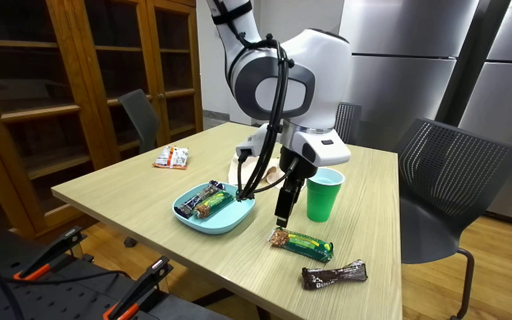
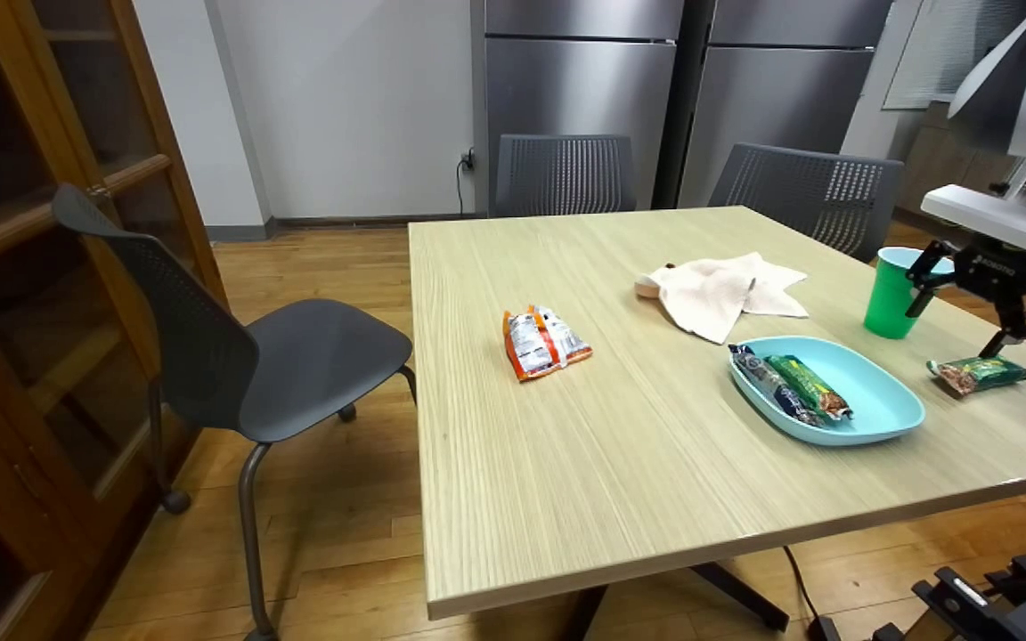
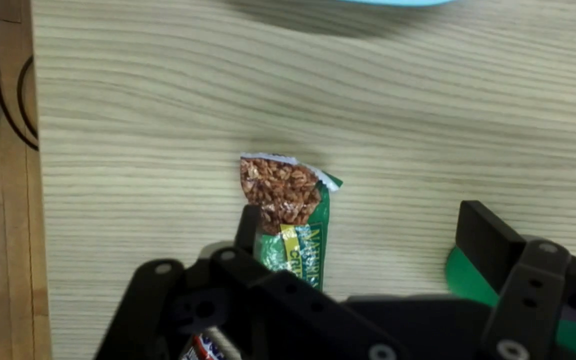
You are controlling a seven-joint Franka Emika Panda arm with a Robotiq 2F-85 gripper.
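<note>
My gripper (image 3: 363,225) stands wide open above the table, nothing between its fingers. Nearest to it is a green granola bar (image 3: 288,200) lying flat; in the wrist view one fingertip overlaps the bar's edge, and whether they touch I cannot tell. In an exterior view the gripper (image 2: 952,330) has a finger just over that bar (image 2: 976,375). A green cup (image 1: 322,200) stands upright close by, partly hidden behind the other finger in the wrist view. A dark brown wrapped bar (image 1: 334,274) lies near the table's corner.
A light blue plate (image 1: 238,218) holds a green bar (image 1: 214,204) and a dark blue bar (image 2: 773,383). Farther off lie a crumpled pale cloth (image 2: 727,289) and an orange-white snack bag (image 2: 544,343). Chairs (image 1: 451,186) stand around the table.
</note>
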